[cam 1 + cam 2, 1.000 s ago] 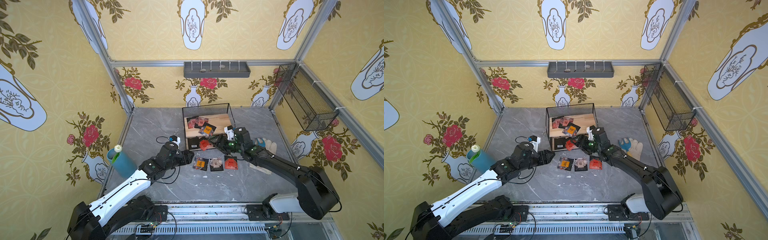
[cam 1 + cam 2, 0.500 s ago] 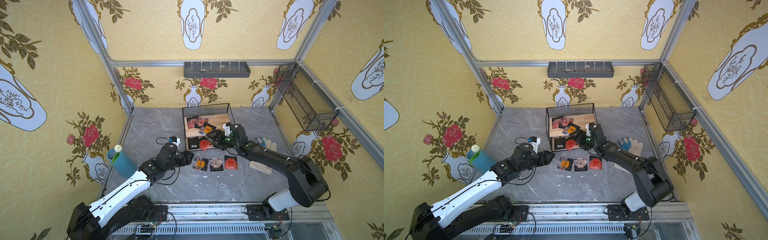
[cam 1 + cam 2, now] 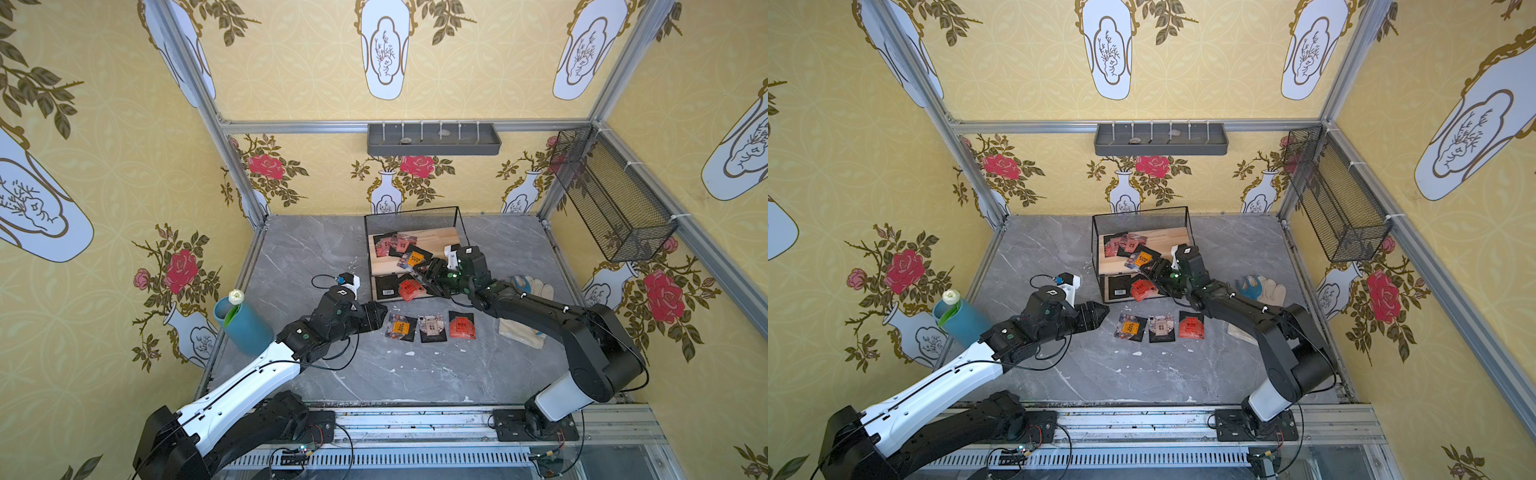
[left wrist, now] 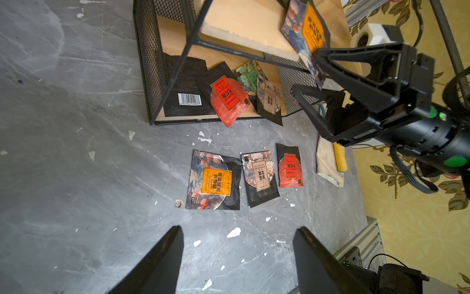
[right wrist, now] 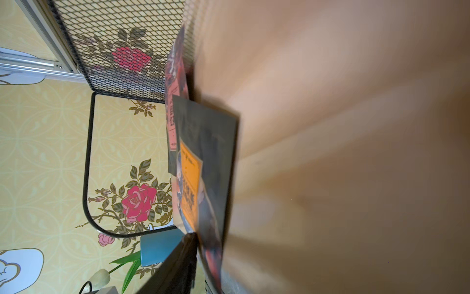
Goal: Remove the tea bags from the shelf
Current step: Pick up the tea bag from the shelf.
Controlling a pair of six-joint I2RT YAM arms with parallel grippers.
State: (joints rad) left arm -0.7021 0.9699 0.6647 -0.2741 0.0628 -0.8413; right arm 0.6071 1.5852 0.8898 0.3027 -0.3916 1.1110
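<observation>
Grey stone table point(image 3: 316, 266) sits inside yellow walls with flowers on them. At the back of it stands the shelf point(image 3: 444, 239), two wooden boards in a black wire frame. Some tea bags point(image 3: 388, 244) lie on the top board. One orange tea bag point(image 4: 311, 30) hangs over its front edge. The right jaws are apart, one on each side of that bag's corner, not squeezing it.

On the bottom board lie a red tea bag point(image 4: 227, 98), a green tea bag point(image 4: 248, 75), a beige tea bag point(image 4: 269, 100) and a black tea bag point(image 4: 188, 86) with a barcode. Three more lie in a row on the table in front: an orange bag point(image 3: 400, 326), a beige bag point(image 3: 432, 328) and a red bag point(image 3: 461, 325). The left jaws are wide apart, holding nothing, near the orange bag.
</observation>
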